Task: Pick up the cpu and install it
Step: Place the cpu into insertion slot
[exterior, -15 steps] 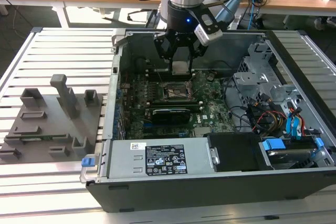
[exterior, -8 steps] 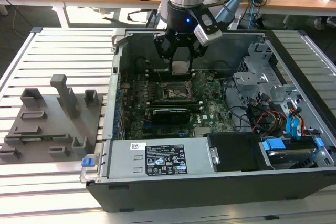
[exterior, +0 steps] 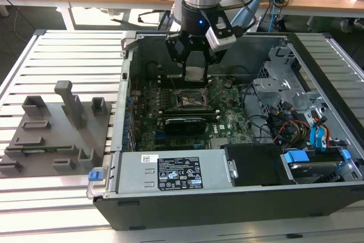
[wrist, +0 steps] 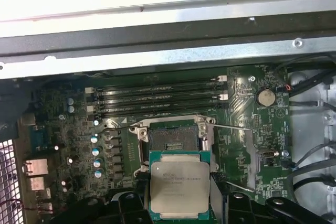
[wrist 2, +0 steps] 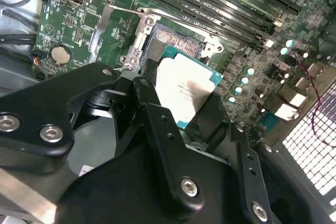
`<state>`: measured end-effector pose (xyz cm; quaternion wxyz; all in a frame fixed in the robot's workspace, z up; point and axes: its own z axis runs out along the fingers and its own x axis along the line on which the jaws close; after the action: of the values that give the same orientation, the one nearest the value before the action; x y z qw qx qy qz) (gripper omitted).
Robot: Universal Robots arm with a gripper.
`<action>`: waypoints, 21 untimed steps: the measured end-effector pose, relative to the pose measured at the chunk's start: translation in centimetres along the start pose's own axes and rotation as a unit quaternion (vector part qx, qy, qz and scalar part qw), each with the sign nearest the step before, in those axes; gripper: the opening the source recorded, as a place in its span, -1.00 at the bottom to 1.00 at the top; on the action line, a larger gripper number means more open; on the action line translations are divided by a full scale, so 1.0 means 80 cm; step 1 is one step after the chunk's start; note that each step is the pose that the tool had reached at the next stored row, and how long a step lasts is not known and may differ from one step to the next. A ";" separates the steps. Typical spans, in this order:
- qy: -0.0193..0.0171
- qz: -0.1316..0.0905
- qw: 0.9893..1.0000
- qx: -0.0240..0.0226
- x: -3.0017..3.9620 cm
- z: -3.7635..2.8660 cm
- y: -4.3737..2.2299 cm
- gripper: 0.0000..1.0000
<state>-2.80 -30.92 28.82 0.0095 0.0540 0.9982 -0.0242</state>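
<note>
My gripper [exterior: 194, 68] hangs inside the open computer case and is shut on the cpu [exterior: 194, 73]. The cpu is a flat square chip with a silvery top and a thin teal rim. In both wrist views the cpu [wrist 2: 185, 84] [wrist: 178, 186] sits between the black fingers [wrist 2: 150, 99], held by two opposite edges. It hovers just above and beside the motherboard socket [wrist: 173, 137] [wrist 2: 176, 40] [exterior: 192, 100]. The socket's metal frame is swung open, and its dark contact field is bare.
The case [exterior: 170, 183] lies open on a slatted table, with the power supply at the front and the drive cages [exterior: 296, 112] and cables on the exterior view's right. Memory slots [wrist: 157, 98] run along the socket. A grey plastic fixture [exterior: 54, 129] sits on the exterior view's left.
</note>
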 end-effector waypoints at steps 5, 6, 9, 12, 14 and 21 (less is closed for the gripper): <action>0.001 0.026 1.000 0.001 0.0000 0.0001 0.0000 0.09; 0.001 0.032 0.999 0.001 0.0000 0.0001 0.0000 0.09; 0.002 0.052 0.999 0.002 0.0000 0.0001 0.0000 0.09; 0.005 0.105 0.994 0.004 0.0000 0.0004 0.0000 0.09; 0.005 0.112 0.994 0.004 0.0000 0.0004 0.0000 0.09; 0.006 0.139 0.990 0.006 0.0000 0.0006 0.0000 0.09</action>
<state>-2.80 -30.92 28.77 0.0062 0.1924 0.9809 -0.0278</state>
